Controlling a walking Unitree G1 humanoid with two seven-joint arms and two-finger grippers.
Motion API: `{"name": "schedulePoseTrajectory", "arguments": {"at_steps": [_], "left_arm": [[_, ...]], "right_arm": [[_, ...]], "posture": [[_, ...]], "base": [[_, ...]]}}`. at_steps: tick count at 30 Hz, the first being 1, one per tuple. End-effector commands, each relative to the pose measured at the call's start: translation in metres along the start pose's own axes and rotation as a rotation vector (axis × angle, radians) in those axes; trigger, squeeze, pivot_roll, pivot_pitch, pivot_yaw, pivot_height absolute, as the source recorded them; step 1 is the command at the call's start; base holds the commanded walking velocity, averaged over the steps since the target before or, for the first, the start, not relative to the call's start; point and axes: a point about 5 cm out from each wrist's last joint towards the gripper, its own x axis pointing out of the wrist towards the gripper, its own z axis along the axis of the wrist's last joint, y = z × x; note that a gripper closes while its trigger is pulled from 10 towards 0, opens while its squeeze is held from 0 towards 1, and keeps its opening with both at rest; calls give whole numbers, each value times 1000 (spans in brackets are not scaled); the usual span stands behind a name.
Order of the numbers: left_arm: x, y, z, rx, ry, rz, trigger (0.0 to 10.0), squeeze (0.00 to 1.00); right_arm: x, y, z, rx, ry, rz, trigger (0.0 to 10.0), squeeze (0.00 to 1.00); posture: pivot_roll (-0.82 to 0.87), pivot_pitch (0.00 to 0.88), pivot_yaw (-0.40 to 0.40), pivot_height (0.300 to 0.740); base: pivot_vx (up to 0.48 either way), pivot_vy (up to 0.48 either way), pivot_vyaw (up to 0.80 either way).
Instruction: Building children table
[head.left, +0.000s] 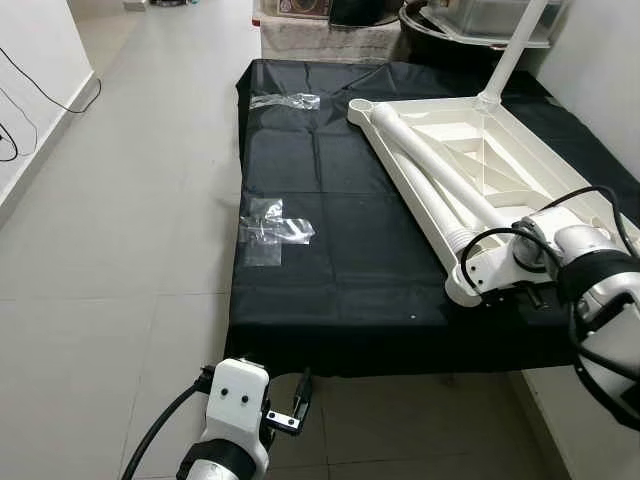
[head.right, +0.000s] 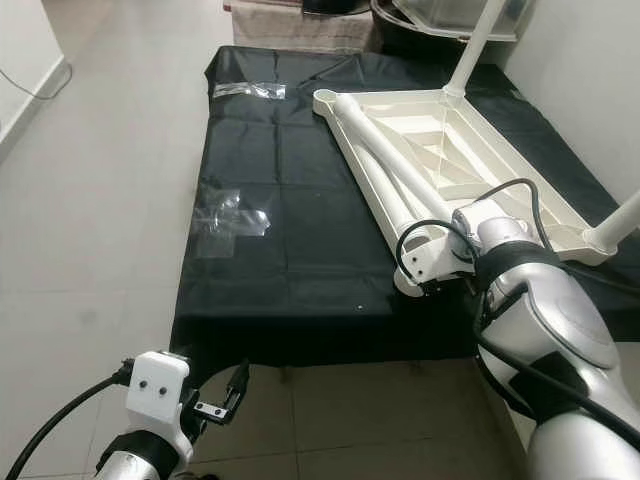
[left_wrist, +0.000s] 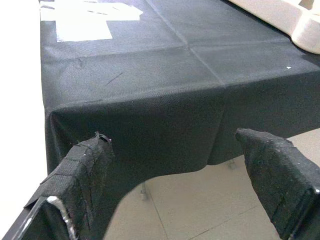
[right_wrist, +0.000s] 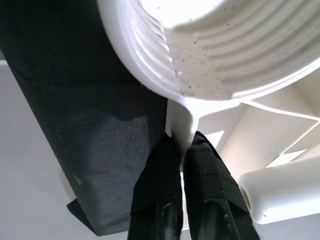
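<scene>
A white plastic table top (head.left: 505, 165) lies upside down on a black cloth (head.left: 330, 260). Two loose white legs (head.left: 430, 175) rest along its left rim, and another leg (head.left: 515, 50) stands upright at its far corner. My right gripper (right_wrist: 182, 145) is at the near corner, shut on a thin white rib just below the threaded leg socket (right_wrist: 225, 50). The same corner (head.left: 462, 285) sits near the cloth's front edge. My left gripper (left_wrist: 172, 142) hangs low in front of the cloth's front edge, open and holding nothing.
Two patches of clear tape lie on the left half of the cloth. A fourth leg (head.right: 615, 228) stands at the top's right corner. Grey tiled floor (head.left: 120, 250) runs along the left. A wall and stored items (head.left: 480, 20) close the right and far sides.
</scene>
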Motion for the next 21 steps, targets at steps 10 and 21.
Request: {"name": "schedulePoseTrajectory", "arguments": {"at_steps": [10,21], "left_arm": [[-1,-4,-6,-21,32,-5,10000,0],[0,-3,-6,-22,35,-2,10000,0]], "right_arm": [[-5,-9,3,15,-50,-70,10000,1000],[-70,-51,-1,80,-297,-129,10000,0]], "posture": [[-44,169,-83,740],[-43,173,-86,740]], "base": [[0,0,0],[0,0,0]]}}
